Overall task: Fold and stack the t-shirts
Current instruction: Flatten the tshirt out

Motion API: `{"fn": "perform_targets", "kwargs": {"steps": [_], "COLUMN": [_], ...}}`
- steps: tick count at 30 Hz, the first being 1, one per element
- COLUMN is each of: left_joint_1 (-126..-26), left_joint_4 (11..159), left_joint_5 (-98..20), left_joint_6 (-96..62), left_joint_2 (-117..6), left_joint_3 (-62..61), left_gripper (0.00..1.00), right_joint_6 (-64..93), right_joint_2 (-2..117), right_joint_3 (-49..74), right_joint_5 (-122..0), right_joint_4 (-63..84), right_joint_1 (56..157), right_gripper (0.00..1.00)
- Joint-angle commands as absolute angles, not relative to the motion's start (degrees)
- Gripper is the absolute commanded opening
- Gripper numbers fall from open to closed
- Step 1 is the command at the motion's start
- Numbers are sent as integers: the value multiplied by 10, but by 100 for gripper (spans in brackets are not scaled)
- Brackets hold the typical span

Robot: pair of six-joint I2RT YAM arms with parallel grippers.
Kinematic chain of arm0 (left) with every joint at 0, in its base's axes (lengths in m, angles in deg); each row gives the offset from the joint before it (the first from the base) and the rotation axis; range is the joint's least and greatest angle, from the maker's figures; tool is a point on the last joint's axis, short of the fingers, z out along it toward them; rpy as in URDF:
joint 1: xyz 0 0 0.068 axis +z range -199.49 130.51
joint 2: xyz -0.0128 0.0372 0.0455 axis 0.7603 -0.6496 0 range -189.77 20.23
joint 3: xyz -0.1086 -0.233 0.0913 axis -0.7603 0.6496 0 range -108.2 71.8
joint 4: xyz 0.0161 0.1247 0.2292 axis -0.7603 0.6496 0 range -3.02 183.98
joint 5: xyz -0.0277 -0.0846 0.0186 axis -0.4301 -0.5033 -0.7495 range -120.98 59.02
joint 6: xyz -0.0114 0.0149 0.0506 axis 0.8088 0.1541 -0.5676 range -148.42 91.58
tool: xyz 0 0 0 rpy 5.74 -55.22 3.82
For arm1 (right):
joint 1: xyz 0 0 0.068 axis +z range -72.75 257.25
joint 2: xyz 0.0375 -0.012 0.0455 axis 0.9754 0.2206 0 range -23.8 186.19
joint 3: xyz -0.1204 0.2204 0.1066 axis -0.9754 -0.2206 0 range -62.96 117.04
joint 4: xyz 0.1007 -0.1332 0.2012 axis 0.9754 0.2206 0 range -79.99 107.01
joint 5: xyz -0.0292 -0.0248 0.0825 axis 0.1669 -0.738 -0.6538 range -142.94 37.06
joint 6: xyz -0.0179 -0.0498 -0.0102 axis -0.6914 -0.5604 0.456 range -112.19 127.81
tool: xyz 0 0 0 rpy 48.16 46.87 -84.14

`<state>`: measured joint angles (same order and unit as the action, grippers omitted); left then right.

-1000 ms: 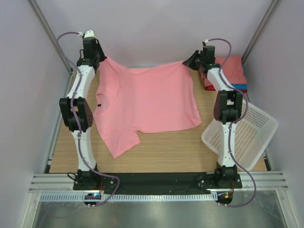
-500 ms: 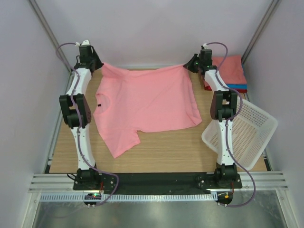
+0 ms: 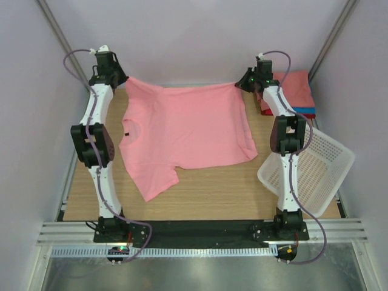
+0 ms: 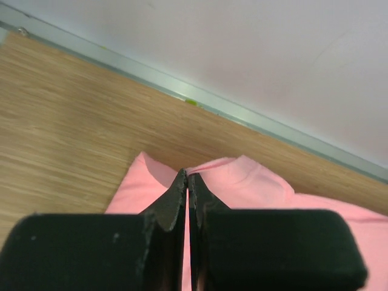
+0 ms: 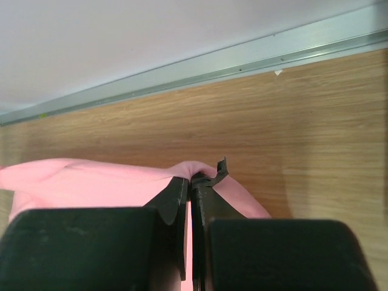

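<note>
Top view: the pink t-shirt [image 3: 182,130] is spread on the table [image 3: 230,194], its far edge stretched between my arms. My left gripper [image 3: 123,82] grasps its 11 o'clock corner and my right gripper [image 3: 244,83] its 1 o'clock corner. Folded t-shirts [image 3: 294,91] are stacked at 2 o'clock.

Left wrist: my fingers [image 4: 176,200] are clenched on pink cloth.

Right wrist: my fingers are clenched on a pink fold.
</note>
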<state>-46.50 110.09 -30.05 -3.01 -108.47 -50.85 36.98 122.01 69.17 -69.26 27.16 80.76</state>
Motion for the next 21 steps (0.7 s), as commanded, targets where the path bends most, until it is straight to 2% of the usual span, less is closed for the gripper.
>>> {"fn": "perform_targets", "kwargs": {"steps": [1,7,15,21], "left_joint_1": [-461,-446,-436,-436], "left_joint_4": [1111,1138,1138,1142], "left_joint_5": [-233,-186,-176,-144], "left_joint_6": [-22,-22,-28,-31], "left_joint_2": [-941,-831,-693,-598], "left_joint_3": [-550,-612,-605,-450], "left_gripper": [0,0,0,0], "right_joint_6": [328,309,178,177], "right_joint_2": [1077,888,671,552], "right_joint_3": [710,612,408,270], "right_joint_5": [-712,-733,-836,-856], "right_joint_4": [293,289,343,391], "right_joint_1": [805,807,807,807], "right_gripper": [1,1,1,1]}}
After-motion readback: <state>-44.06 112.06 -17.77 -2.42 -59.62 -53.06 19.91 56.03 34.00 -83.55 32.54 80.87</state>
